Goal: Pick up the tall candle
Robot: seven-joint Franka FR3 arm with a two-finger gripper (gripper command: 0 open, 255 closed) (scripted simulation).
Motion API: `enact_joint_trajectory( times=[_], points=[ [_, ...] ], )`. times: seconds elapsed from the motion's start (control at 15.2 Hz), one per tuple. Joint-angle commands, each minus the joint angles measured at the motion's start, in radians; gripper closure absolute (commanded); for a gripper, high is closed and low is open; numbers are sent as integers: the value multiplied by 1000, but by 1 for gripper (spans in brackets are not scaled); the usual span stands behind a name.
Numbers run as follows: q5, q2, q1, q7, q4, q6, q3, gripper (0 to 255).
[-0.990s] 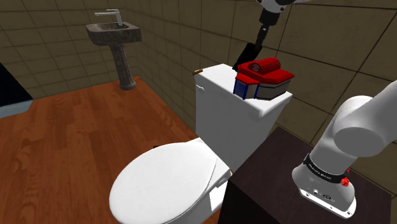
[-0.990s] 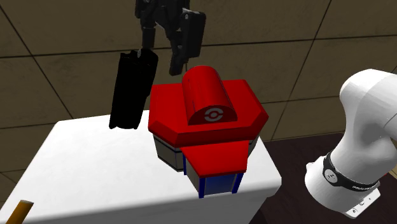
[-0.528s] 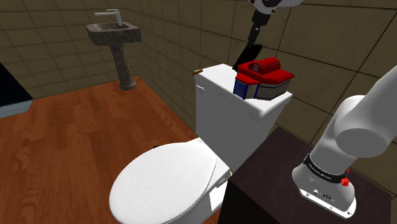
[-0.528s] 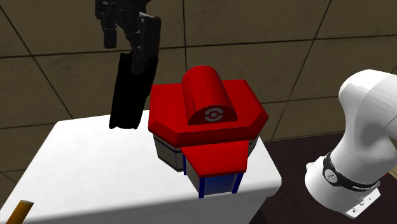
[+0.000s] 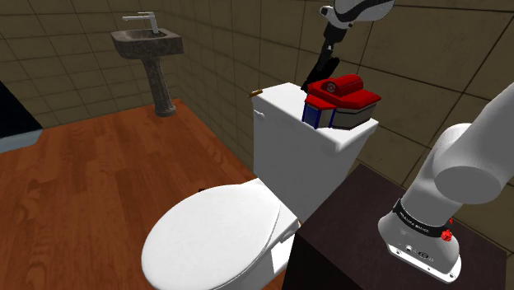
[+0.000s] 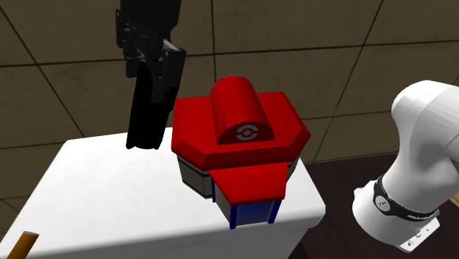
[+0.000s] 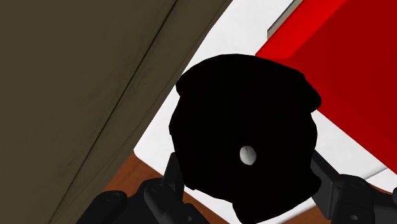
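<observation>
We see pincer [image 6: 156, 72] spread astride top of black candle [image 6: 149, 121], clasping nothing; just beside it, red box [image 6: 221, 151] bearing round white emblem [image 6: 246, 134].

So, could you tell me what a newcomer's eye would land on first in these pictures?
The bright red box on the white toilet tank stands out first. Right beside it, toward the second exterior view's left, stands a tall black candle, with the black end effector sitting over its top.

Black candle [image 5: 315, 76] upright on toilet tank [image 5: 282, 102], beside red box [image 5: 346, 85].
</observation>
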Motion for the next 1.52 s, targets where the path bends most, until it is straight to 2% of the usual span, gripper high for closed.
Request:
enact_joint_trajectory(
  times=[0.0,0.53,1.45],
  points=[
    [0,1,0,0,-3,4,0,255],
    [0,0,-1,-1,-3,2,-1,255],
    [4,-3,5,0,183,-186,10,255]
  ],
)
